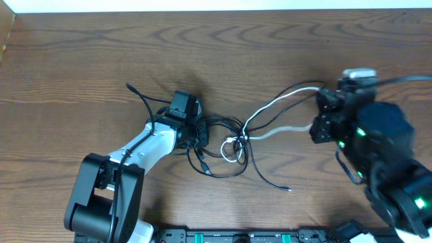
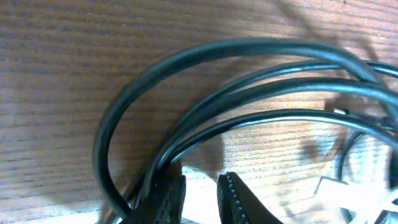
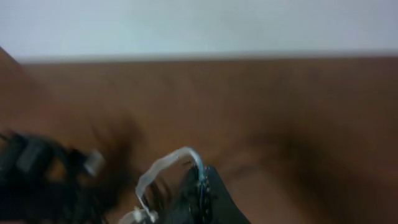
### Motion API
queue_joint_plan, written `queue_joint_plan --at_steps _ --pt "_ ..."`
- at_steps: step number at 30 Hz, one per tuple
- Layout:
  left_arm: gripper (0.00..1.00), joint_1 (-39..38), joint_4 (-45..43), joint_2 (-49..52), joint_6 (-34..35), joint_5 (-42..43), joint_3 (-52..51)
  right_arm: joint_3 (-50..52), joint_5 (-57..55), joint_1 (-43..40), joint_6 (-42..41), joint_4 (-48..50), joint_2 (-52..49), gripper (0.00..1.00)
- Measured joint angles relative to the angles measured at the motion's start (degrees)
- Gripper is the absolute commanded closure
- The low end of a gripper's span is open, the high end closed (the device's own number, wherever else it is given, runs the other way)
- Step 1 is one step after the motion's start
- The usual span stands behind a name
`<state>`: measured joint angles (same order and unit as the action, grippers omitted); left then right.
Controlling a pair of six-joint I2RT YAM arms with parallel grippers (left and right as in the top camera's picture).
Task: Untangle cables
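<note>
Cables (image 2: 249, 45) were light and limp; best gripped near plugs. Right gripper (image 1: 317, 125) apparently clamped white cable (image 1: 280, 131). Left gripper (image 2: 200, 196) jaws were near-shut, hold unclear.

Right wrist view smeared, left pincer (image 2: 202, 182) cropped at bottom edge, cables (image 2: 249, 93) running off right.
</note>
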<state>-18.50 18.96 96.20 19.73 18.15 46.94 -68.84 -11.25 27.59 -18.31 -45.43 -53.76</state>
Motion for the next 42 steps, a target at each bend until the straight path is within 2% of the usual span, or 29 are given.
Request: queue_joint_plan --at_steps 4,7,10,13,15,20,22,24,29,42 --pt "0.75 0.0 0.0 0.0 0.0 -0.1 0.0 0.0 0.9 0.0 -1.1 -4.1 -4.9 0.81" --pt "0.75 0.0 0.0 0.0 0.0 -0.1 0.0 0.0 2.6 0.0 -1.5 -5.9 -8.8 0.67" --pt "0.75 0.0 0.0 0.0 0.0 -0.1 0.0 0.0 4.2 0.0 -1.9 -6.8 -12.3 0.42" --pt "0.75 0.0 0.0 0.0 0.0 -0.1 0.0 0.0 6.6 0.0 -1.7 -7.2 -15.3 0.26" --pt "0.75 0.0 -0.1 0.0 0.0 -0.1 0.0 0.0 8.7 0.0 -1.7 -7.2 -17.0 0.19" --pt "0.74 0.0 -0.1 0.0 0.0 -0.1 0.0 0.0 14.8 0.0 -1.9 -8.2 -20.2 0.22" --pt "0.74 0.0 -0.1 0.0 0.0 -0.1 0.0 0.0 17.9 0.0 -2.0 -9.4 -21.3 0.30" --pt "0.74 0.0 -0.1 0.0 0.0 -0.1 0.0 0.0 21.0 0.0 -2.0 -10.7 -22.7 0.41" --pt "0.75 0.0 -0.1 0.0 0.0 -0.1 0.0 0.0 25.8 1.2 -2.0 -12.4 -27.0 0.55" --pt "0.74 0.0 -0.1 0.0 0.0 -0.1 0.0 0.0 27.9 7.2 -2.0 -11.6 -41.5 0.57"
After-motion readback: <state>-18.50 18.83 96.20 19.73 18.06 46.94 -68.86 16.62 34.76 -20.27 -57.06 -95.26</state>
